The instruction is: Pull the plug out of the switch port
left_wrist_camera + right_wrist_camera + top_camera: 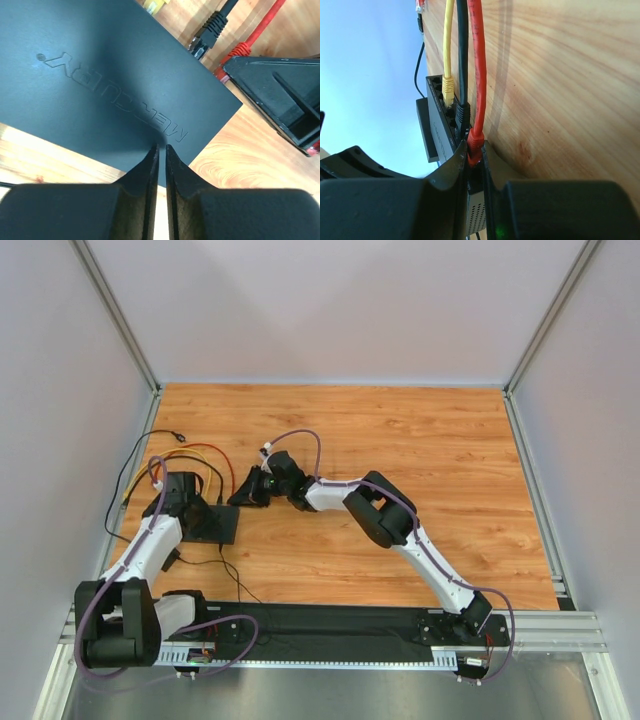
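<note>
the switch point(100, 75) lies flat on the desk point(235, 165), at its near left part. the left gripper point(160, 150) stands over the near border of the switch with the fingers almost pressed together – only a thin slit between them, nothing inside. it seems to hold the box down, but i cannot tell if the tips really touch the top. if this hold is weak, the switch can slide or lift when the pull comes, and then the plug stays in its port.

at the port side, the right gripper point(475, 152) pinches the red plug point(475, 140), which is still seated in the switch. the jaws sit around the boot of the plug, and it is not visible whether the latch tab is pressed. a pull with the latch locked would probably drag the whole box, or the fingers would slip off along the red cable point(476, 60).

just beside the red plug is the black plug point(462, 114), and after it the yellow plug point(448, 92). the space is narrow — a finger that drifts sideways could catch the black one and loosen the wrong plug. farther away the red cable runs close beside the other two over the desk, so a pull that is not straight out of the port could bend the plug or drag the neighbours with it.
</note>
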You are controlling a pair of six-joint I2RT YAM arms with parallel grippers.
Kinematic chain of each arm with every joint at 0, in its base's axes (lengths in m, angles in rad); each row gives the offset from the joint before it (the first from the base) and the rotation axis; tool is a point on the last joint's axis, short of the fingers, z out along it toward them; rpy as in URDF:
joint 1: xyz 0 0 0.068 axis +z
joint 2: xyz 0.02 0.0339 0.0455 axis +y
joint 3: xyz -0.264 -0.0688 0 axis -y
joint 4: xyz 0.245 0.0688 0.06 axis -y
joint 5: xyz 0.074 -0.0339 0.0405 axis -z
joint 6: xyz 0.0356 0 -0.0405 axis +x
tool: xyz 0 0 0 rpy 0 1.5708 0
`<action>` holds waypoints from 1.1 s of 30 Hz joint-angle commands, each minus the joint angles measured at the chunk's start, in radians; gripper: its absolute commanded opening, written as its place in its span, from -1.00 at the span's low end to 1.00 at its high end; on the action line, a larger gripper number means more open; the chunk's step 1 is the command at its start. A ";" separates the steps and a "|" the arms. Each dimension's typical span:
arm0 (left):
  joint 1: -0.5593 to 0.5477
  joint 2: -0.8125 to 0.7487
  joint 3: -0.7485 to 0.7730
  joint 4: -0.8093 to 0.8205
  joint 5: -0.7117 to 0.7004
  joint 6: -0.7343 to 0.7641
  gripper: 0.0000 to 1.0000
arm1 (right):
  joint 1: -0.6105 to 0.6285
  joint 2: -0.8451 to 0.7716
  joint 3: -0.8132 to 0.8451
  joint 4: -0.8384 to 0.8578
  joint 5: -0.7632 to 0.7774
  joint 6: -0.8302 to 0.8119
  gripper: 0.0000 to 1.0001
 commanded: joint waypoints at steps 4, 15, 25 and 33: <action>0.002 0.051 0.006 0.038 0.042 0.024 -0.74 | -0.016 -0.034 0.023 -0.057 -0.053 -0.066 -0.57; 0.002 0.071 -0.020 0.038 0.033 0.020 -0.88 | -0.021 -0.028 0.043 -0.095 -0.108 -0.098 -0.32; 0.000 0.080 -0.020 0.040 0.050 0.009 -0.93 | -0.011 0.018 0.099 -0.130 -0.126 -0.101 -0.47; 0.000 0.126 -0.016 0.035 0.062 0.006 -1.00 | -0.005 0.067 0.168 -0.168 -0.134 -0.096 -0.61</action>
